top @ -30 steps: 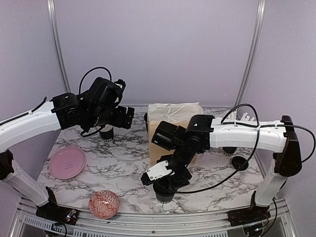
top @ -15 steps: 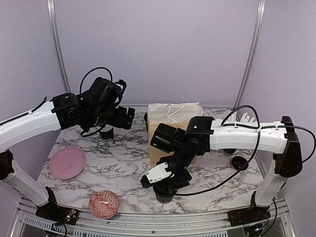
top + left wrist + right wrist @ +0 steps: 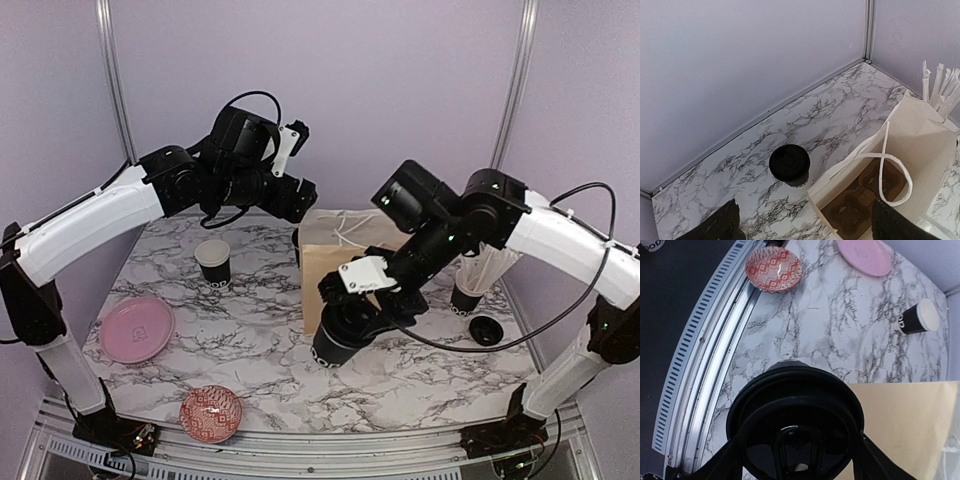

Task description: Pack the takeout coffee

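The right gripper is clamping its jaws on a lidded black cup. It is gripping from the lid end and holding the cup tilted, apparently off the table, just in front of the bag. This cup is the coffee being packed.

The main risk, as I am judging it, is that tilt: a cup going up slanted could be leaking or popping its lid. The cup is also hanging below the bag's rim, so a move straight forward would be pushing into the paper front and shoving or crumpling the bag. Inside, a brown carrier is showing round slots. A white handle loop is drooping across the mouth, where the cup could be snagging. The left gripper is hovering over the bag's far side with jaws wide apart, holding nothing, so nothing is steadying the bag.

The table is showing white marble with dark veins. By the front rail, a red bowl and a pink plate are lying to the left. Further back, an open cup is standing left of the bag. A cup of straws and a loose lid are sitting right of it, and a second lidded cup is standing behind it. Lilac walls are closing in the back and sides.
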Tool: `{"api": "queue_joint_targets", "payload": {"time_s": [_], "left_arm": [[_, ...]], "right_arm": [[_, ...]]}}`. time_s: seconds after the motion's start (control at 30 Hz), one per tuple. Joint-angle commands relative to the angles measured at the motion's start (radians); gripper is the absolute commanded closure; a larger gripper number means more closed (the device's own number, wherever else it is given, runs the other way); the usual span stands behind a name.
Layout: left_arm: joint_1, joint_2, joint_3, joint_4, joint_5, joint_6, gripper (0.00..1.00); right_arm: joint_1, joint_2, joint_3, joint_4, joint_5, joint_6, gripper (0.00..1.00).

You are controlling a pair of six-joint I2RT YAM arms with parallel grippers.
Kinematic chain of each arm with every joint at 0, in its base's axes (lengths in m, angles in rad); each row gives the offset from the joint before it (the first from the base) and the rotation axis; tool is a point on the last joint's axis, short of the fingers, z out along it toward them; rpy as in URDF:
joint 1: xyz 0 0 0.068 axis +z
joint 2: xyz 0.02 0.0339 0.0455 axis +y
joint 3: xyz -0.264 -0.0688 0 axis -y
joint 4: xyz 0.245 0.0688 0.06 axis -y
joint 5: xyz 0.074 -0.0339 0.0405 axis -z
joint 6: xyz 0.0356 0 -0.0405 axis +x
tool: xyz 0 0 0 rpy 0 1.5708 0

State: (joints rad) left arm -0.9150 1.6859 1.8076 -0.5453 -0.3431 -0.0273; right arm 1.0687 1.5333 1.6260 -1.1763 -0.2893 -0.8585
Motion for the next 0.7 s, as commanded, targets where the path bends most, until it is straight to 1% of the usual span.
{"api": "queue_joint_targets", "payload": {"time_s": [0.0,0.13,0.27,0.37,0.5,0.57,0.6,0.67], "left_arm": [[0.041,0.121,0.134,0.012,0.171,0.113,0.11],[0.067,0.25,0.287,-0.043,0.268,0.133,0.17],[0.073,0.335,0.382,-0.079,0.372,0.192,0.2],[0.078,0.376,0.42,-0.102,0.418,0.217,0.24],[0.085,0.383,0.42,-0.111,0.478,0.227,0.29],[0.087,0.381,0.428,-0.112,0.477,0.219,0.31],[0.088,0.375,0.438,-0.112,0.453,0.211,0.31],[0.091,0.348,0.451,-0.108,0.386,0.192,0.22]], "right_arm": [[-0.105,-0.118,0.073,-0.041,-0.111,-0.027,0.45],[-0.206,-0.192,0.088,-0.041,-0.185,-0.025,0.45],[-0.254,-0.237,0.14,-0.047,-0.21,-0.019,0.46],[-0.299,-0.249,0.206,-0.049,-0.232,-0.015,0.47],[-0.348,-0.241,0.329,-0.056,-0.277,-0.008,0.48],[-0.367,-0.227,0.392,-0.054,-0.291,-0.006,0.48],[-0.378,-0.219,0.422,-0.042,-0.286,0.003,0.49],[-0.396,-0.203,0.455,-0.012,-0.249,0.03,0.5]]}}
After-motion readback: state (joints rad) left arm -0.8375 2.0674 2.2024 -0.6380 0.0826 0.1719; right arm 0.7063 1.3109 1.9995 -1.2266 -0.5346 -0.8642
